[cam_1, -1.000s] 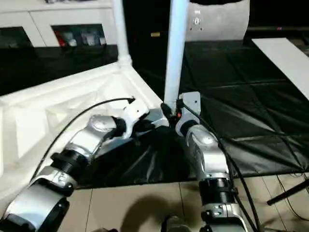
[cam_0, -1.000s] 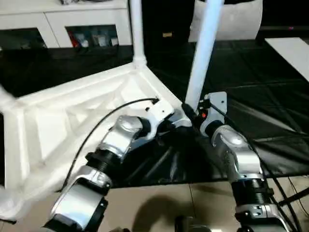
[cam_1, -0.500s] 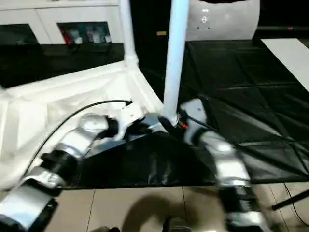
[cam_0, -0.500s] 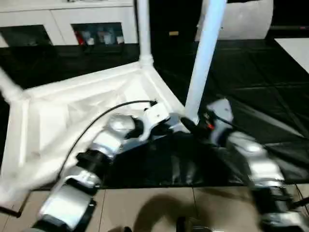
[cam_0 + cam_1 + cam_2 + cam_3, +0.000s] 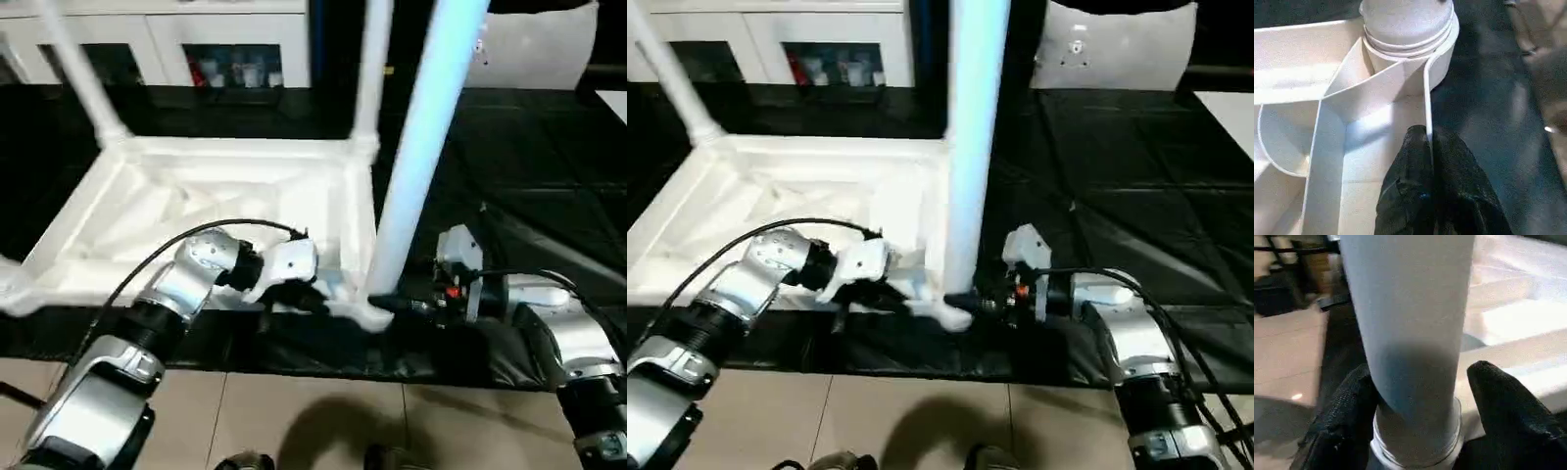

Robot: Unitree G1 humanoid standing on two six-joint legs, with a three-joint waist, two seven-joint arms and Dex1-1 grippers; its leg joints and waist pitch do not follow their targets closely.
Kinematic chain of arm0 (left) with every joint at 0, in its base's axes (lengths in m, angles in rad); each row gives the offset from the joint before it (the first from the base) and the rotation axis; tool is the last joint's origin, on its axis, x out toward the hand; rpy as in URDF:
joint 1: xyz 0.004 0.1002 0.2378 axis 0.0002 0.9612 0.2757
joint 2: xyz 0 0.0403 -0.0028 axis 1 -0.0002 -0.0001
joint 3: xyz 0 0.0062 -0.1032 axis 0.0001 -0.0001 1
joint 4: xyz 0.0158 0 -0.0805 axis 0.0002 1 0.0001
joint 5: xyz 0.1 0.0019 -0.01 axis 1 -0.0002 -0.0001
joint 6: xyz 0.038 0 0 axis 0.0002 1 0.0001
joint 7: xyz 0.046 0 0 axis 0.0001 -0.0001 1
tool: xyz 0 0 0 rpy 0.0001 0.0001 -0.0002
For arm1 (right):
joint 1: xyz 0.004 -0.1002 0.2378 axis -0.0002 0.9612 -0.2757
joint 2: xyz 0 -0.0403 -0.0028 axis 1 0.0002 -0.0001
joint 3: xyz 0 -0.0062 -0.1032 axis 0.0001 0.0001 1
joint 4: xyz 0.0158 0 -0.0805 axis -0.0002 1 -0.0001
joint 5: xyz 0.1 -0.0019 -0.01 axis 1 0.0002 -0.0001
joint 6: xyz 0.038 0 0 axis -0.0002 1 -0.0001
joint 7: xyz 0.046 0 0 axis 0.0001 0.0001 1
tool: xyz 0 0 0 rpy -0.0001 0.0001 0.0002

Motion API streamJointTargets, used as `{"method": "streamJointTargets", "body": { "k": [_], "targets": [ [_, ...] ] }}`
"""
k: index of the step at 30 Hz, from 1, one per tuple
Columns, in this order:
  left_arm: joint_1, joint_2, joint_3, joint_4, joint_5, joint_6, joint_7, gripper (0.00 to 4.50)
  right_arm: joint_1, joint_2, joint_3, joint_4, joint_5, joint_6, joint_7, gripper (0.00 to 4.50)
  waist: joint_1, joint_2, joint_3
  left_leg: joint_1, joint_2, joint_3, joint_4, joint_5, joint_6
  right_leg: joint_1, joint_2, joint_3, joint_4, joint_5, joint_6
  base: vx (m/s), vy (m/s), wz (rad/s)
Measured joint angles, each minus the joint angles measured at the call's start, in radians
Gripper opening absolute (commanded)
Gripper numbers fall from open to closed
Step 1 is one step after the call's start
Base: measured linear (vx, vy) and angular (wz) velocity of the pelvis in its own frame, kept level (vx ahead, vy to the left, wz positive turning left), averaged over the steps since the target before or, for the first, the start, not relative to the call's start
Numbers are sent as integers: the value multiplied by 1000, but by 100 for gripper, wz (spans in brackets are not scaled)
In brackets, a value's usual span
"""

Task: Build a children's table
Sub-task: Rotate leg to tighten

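Note:
The children's table lies upside down on black mats, its white top (image 5: 196, 196) showing ribs. Three legs stand in corner sockets: near right (image 5: 421, 147), far right (image 5: 370, 69) and far left (image 5: 83, 78). My left gripper (image 5: 1427, 142) is shut on the top's thin near rim (image 5: 1426, 98), just beside the near-right socket (image 5: 1405, 54). My right gripper (image 5: 1420, 369) comes in from the right and stands open astride the base of the near-right leg (image 5: 1410, 323). One finger (image 5: 1347, 416) lies against the leg. The other finger (image 5: 1503, 406) is a little apart from it.
White cabinets (image 5: 225, 39) run along the back. A white panel (image 5: 549, 49) stands at the back right. Black mats (image 5: 529, 176) cover the floor around the table, and beige tiles (image 5: 294, 421) lie at my feet. A black cable (image 5: 176, 250) loops over my left forearm.
The camera has shifted. The table top has turned, so its far edge now lies parallel to the cabinets. My right forearm has swung out and now reaches the leg from the right side.

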Motion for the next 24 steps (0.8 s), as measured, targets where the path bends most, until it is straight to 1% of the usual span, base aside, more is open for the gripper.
{"method": "streamJointTargets", "body": {
  "k": [2,3,5,8,11,19,24],
  "targets": [
    [5,5,-4,-8,-4,-4,-18,0,-2,-5,15,0,5,7,34,265,3,0,0,0,0,0,0,0,0,0,0,1,1,0,0,0,0,0],
    [7,6,-4,-12,-5,-4,-22,0,-3,-5,17,0,6,9,44,243,4,0,0,1,0,1,0,0,0,0,0,1,1,0,0,0,0,0],
    [8,11,-10,-16,-11,-4,-42,0,-11,-13,33,4,14,18,75,235,5,0,0,2,0,1,0,0,0,0,0,1,1,0,0,0,0,0],
    [8,13,-14,-18,-15,-5,-58,0,-19,-20,46,4,15,21,106,205,11,0,0,2,0,1,0,0,0,0,0,2,1,0,0,0,0,0],
    [8,13,-14,-18,-15,-5,-65,0,-20,-20,48,4,15,25,116,198,17,0,0,3,0,2,0,0,0,0,0,2,1,0,0,0,0,0],
    [8,13,-13,-18,-16,-2,-65,0,-23,-21,48,-2,25,64,115,195,18,-1,0,5,0,4,0,0,0,1,0,4,1,0,0,0,0,0],
    [8,6,9,-29,-16,81,-17,0,-12,22,23,-48,27,154,1,195,13,-1,0,10,0,6,0,-2,-5,2,1,7,3,-2,4,0,0,0]
  ]
}}
